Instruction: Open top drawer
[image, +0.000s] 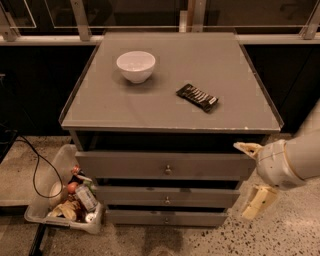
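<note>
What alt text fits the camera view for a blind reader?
The robot's cream two-finger tool, fingers spread, hangs at the right end of the wide grey top drawer, away from its small round metal knob. A white bowl and dark snack bar lie on the grey cabinet top.

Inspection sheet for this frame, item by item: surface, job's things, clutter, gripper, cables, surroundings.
Surface: grey cabinet top, holding a white bowl and a dark snack bar.
Job's things: top drawer, inside not in view; knob untouched.
Clutter: floor bin of odds and ends, left of the cabinet.
Gripper: gripper open, beside the drawer front's right end, away from the knob.
Cables: black cable looping over the floor bin, left.
Surroundings: speckled floor; railing behind.
</note>
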